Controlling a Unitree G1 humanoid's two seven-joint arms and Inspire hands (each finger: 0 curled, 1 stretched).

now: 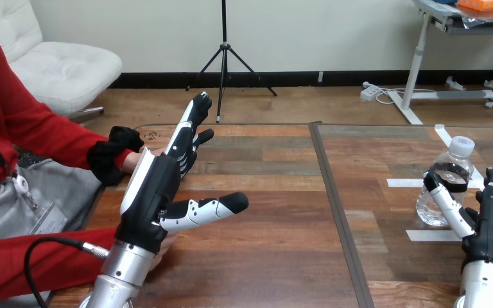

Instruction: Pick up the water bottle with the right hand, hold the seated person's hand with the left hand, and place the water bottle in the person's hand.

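**Q:** Head view. Where is the water bottle?

**A:** The water bottle (457, 162) stands upright on the wooden table (276, 250), far on the right side. Its white cap is on. White tape strips (406, 183) lie on the table around it.

**Q:** State of the right hand?

**A:** The right hand (492, 230) is at the lower right, just beside the bottle. It is spread wide, fingers pointing up on the bottle's right and the thumb reaching across the front of the bottle's lower part. Nothing is clasped. I cannot tell whether the thumb touches the bottle.

**Q:** State of the left hand?

**A:** The left hand (149, 196) is raised over the left part of the table. It is wide open, with straight fingers pointing away from the robot and the thumb stretched out to the right. It holds nothing.

**Q:** Position of the person's hand?

**A:** The person's hand (133, 162) comes in from the left edge and is mostly hidden behind the left hand. No robot finger curls round it. I cannot tell whether the two touch. The person's hand is well apart from the bottle.
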